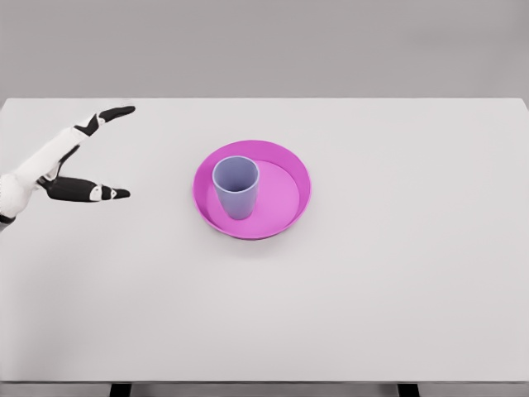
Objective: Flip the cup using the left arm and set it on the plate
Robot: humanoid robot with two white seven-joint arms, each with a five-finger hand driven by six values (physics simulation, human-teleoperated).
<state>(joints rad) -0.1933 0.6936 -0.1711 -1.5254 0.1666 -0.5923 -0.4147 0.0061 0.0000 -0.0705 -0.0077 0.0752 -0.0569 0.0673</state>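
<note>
A lavender-blue cup (236, 187) stands upright, mouth up, on the left half of a magenta plate (285, 197) near the middle of the white table. My left hand (117, 153) is at the far left, well away from the plate, with its fingers spread wide and nothing held. The thumb and fingers point to the right toward the plate. The right arm does not show.
The white table (372, 289) fills the view, its far edge along the top and its front edge near the bottom. A plain grey wall lies behind it.
</note>
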